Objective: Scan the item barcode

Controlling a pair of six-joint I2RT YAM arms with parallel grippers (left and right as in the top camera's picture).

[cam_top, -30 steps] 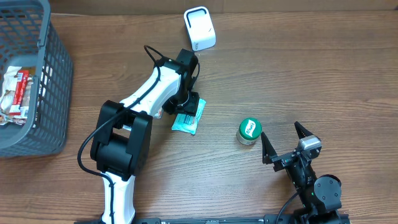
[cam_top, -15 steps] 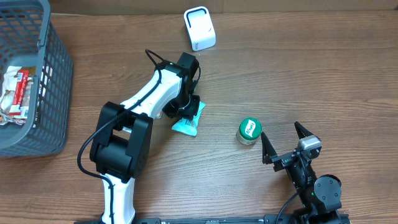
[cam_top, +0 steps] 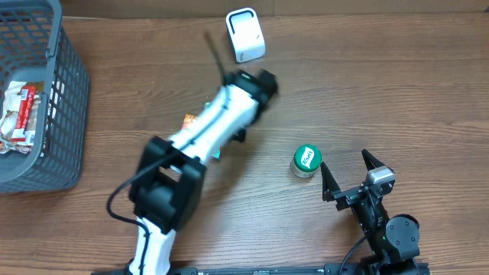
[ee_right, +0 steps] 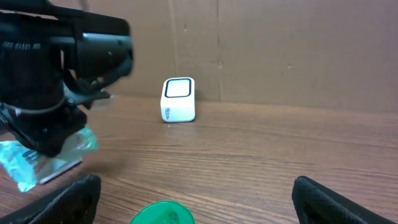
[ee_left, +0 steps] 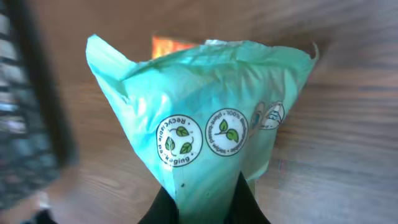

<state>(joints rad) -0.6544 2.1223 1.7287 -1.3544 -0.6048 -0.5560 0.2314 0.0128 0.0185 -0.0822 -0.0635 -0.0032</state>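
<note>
Left of centre on the worktop [cam_top: 397, 92], my left tool [ee_left: 208, 202] has just pinched the green pouch [ee_left: 205, 118] and swung with it, so the white scanner [cam_top: 245, 34] should come next; my right tool [cam_top: 350, 172] waits spread.

We see white scanner [ee_right: 178, 99] upright mid-table, before brown wall [ee_right: 298, 50]. Left arm [ee_right: 56, 74], blurred, fills left side; teal packet [ee_right: 25, 158] juts beneath it. Green lid [ee_right: 163, 213] at bottom edge, between our wide-spread fingers [ee_right: 71, 200].
</note>
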